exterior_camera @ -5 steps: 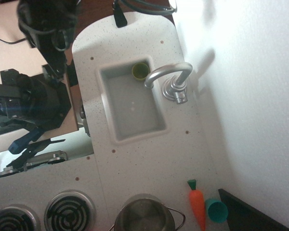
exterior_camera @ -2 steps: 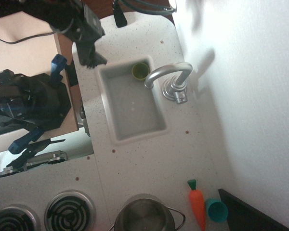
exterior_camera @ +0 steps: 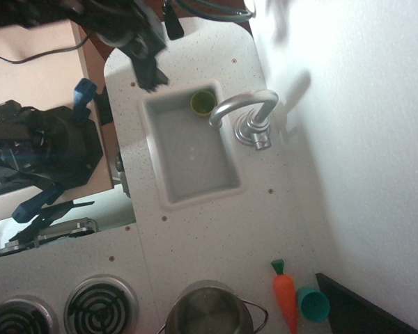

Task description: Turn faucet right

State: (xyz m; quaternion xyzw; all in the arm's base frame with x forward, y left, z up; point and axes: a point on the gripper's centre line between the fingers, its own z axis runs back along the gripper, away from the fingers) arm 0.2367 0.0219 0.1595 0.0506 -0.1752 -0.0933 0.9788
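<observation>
The shiny silver faucet (exterior_camera: 245, 111) stands on its round chrome base at the right rim of the white sink (exterior_camera: 157, 149). Its arched spout reaches left over the sink's far end, ending beside a green cup (exterior_camera: 203, 102) that sits in the basin's top corner. My black gripper (exterior_camera: 151, 78) hangs blurred above the counter at the sink's upper left corner, well left of the spout and apart from it. Its fingers are too blurred to tell whether they are open or shut.
A steel pot (exterior_camera: 210, 310) sits at the bottom edge beside stove burners (exterior_camera: 99, 305). An orange toy carrot (exterior_camera: 285, 296) and a teal cup (exterior_camera: 312, 304) lie at the lower right. A white wall runs along the right. Dark equipment and clamps stand off the counter's left edge.
My arm has swung in from the far upper left and moved right, now over the counter by the sink's upper left corner. The faucet has not moved.
</observation>
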